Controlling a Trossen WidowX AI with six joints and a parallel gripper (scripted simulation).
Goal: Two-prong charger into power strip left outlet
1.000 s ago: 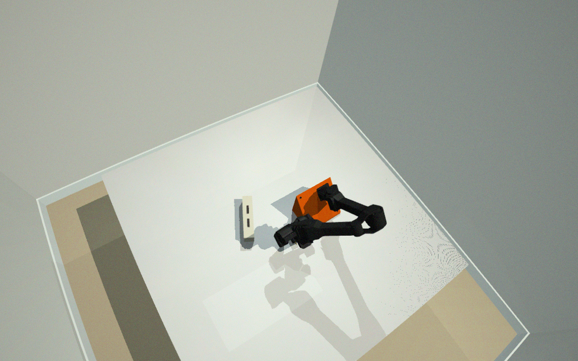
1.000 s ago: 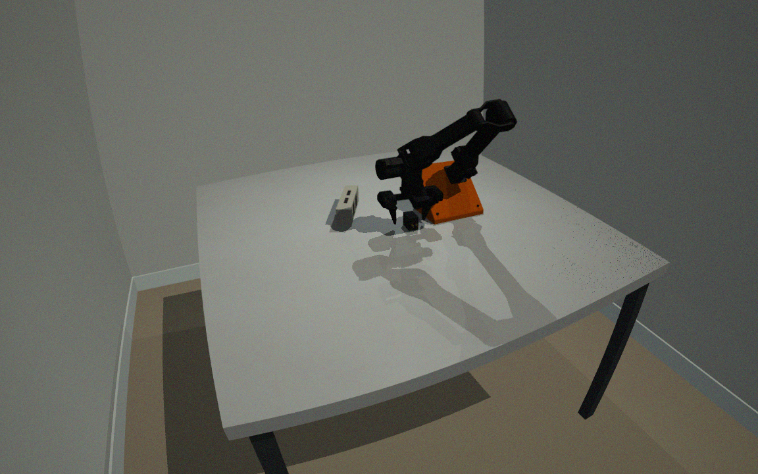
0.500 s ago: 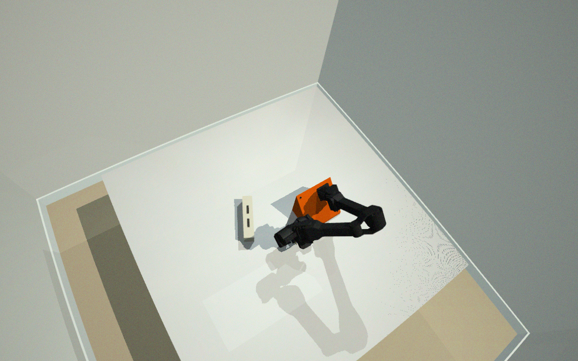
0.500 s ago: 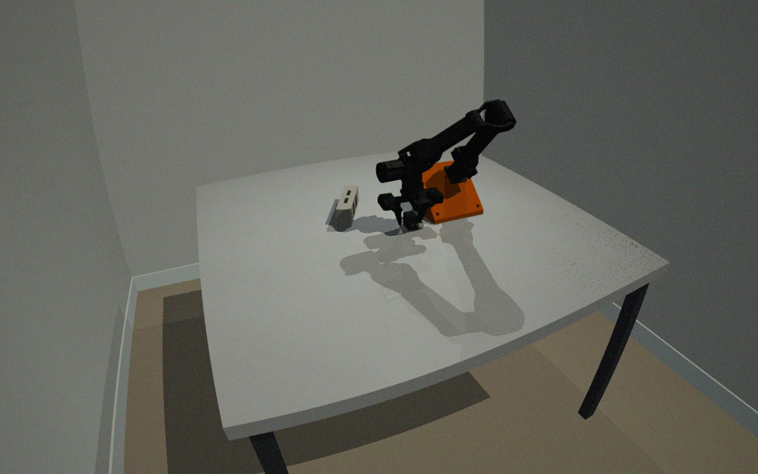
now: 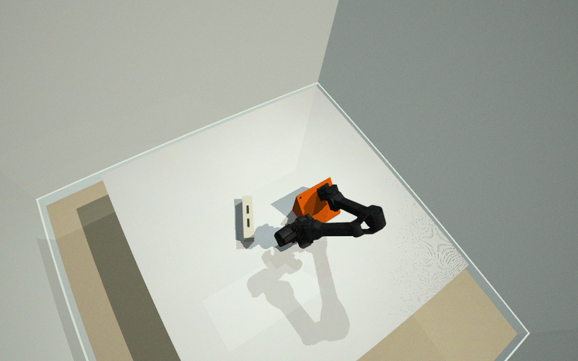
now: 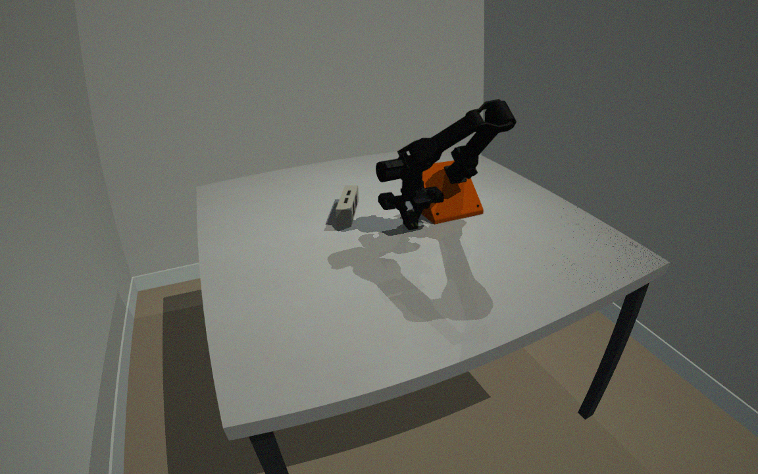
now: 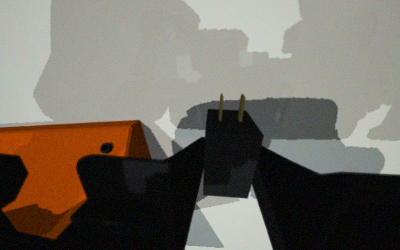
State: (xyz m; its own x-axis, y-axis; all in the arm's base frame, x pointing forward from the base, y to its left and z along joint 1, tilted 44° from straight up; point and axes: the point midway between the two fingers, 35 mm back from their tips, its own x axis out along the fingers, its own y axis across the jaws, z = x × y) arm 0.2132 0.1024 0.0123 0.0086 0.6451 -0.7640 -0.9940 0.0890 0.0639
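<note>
The black charger [image 7: 230, 153] is between my fingertips in the wrist view, its two brass prongs pointing toward the top of that view. My gripper [image 7: 224, 144] [image 6: 411, 221] is shut on the charger, with a finger against each side. It is low, close to the table top; whether the charger touches the table I cannot tell. In the top and exterior views the charger is mostly hidden or too dark to make out against the fingers. The cream power strip [image 5: 248, 229] [image 6: 343, 218] stands to the left of the gripper, apart from it. Two dark slots show on its upper face.
The orange base block [image 5: 322, 215] [image 6: 458, 203] [image 7: 61, 142] is close behind and right of the gripper in the exterior view. The black arm [image 5: 338, 229] [image 6: 458, 133] arches above it. Arm shadows fall on the white table [image 5: 183, 201] [image 6: 276, 330]. Walls stand beyond it.
</note>
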